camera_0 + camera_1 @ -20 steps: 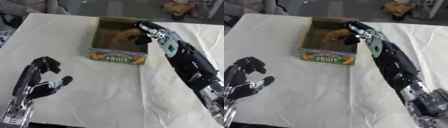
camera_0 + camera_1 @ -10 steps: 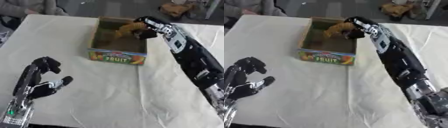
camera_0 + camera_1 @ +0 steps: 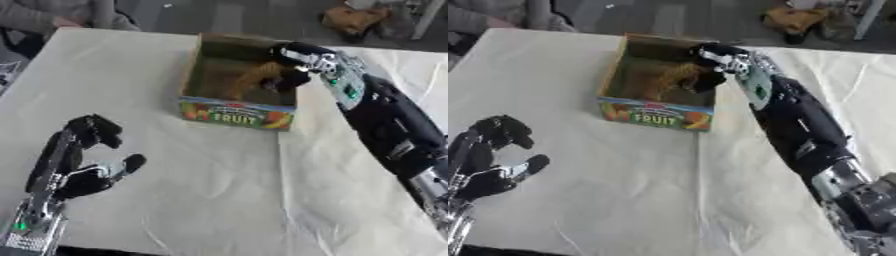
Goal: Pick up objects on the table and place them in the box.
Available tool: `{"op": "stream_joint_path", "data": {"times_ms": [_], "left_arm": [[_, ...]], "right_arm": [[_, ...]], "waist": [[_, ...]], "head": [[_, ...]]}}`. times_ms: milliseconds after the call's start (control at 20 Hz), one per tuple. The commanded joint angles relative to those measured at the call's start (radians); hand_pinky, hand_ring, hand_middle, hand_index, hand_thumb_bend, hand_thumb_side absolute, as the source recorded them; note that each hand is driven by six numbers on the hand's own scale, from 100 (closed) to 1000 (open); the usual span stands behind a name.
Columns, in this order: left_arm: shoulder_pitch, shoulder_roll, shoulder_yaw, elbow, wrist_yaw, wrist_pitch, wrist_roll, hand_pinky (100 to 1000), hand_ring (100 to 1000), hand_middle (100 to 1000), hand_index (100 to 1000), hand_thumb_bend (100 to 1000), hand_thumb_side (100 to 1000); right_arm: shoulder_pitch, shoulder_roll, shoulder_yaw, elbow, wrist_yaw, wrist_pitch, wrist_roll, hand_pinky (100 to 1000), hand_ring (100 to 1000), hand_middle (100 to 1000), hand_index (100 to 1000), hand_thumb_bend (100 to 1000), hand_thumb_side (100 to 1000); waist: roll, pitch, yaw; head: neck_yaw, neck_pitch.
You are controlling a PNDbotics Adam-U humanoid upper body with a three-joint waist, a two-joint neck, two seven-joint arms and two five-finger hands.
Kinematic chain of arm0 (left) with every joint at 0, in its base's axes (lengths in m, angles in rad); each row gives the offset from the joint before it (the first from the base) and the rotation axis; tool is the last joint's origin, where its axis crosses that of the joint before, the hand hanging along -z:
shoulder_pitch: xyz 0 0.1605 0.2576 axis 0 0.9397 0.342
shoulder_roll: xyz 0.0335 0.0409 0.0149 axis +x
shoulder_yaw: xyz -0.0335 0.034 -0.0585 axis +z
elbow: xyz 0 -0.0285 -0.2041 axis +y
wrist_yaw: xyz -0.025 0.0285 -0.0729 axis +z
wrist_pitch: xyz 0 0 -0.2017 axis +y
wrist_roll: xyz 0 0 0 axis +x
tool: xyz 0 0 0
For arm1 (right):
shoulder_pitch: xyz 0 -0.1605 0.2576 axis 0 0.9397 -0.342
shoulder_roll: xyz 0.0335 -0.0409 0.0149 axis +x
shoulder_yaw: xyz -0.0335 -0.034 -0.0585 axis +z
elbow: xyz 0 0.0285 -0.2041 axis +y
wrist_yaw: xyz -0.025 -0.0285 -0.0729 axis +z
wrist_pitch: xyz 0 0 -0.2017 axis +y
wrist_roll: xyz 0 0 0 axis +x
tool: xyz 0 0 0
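A cardboard box (image 3: 234,114) with a colourful FRUIT label stands upright at the far middle of the table. My right hand (image 3: 296,64) reaches over the box's right wall from the far right side. Its fingers are curled round the upper end of a long yellow-brown object (image 3: 248,81), which slants down inside the box. The object's lower end is hidden behind the box's front wall. My left hand (image 3: 73,161) is held in the air at the lower left, fingers half open and relaxed, holding nothing.
A white cloth (image 3: 201,190) covers the table, with creases to the right of the box. A person's grey sleeve (image 3: 61,11) shows past the far left corner. A brown thing (image 3: 352,18) lies on the floor beyond the table.
My right hand lifted the yellow-brown object above the box, then lowered it into the box. The left hand has stayed still.
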Motion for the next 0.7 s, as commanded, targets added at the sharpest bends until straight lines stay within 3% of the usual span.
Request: {"op": "stream_joint_path", "data": {"times_ms": [50, 250, 500, 550, 700], "left_arm": [[-0.007, 0.015, 0.004, -0.012, -0.003, -0.002, -0.008, 537, 512, 520, 584, 778, 315], [-0.006, 0.013, 0.002, -0.012, -0.005, -0.003, -0.013, 537, 512, 521, 585, 778, 316], [-0.006, 0.013, 0.003, -0.012, -0.005, -0.003, -0.014, 537, 512, 521, 585, 778, 316], [-0.006, 0.013, 0.003, -0.012, -0.005, -0.003, -0.015, 538, 512, 521, 586, 777, 317], [-0.006, 0.015, 0.003, -0.011, -0.009, -0.002, -0.021, 538, 512, 521, 586, 778, 318]], "right_arm": [[-0.018, 0.001, 0.014, 0.0, 0.063, -0.017, 0.003, 888, 916, 951, 977, 311, 492], [-0.015, 0.016, 0.027, 0.007, 0.141, -0.036, 0.005, 893, 922, 956, 980, 335, 492], [-0.013, 0.03, 0.002, 0.02, 0.232, -0.064, -0.014, 893, 922, 956, 980, 335, 492], [-0.014, 0.032, -0.003, 0.023, 0.249, -0.07, -0.018, 927, 960, 995, 1000, 492, 468], [-0.032, 0.007, 0.037, -0.006, 0.297, -0.107, 0.008, 939, 975, 1000, 1000, 506, 476]], "waist": [[0.002, -0.016, 0.003], [0.002, -0.016, 0.006], [0.003, -0.016, 0.005], [0.002, -0.016, 0.005], [-0.003, -0.016, 0.004]], "head": [[-0.006, 0.006], [-0.009, 0.006], [-0.008, 0.006], [-0.009, 0.006], [-0.012, 0.006]]}}
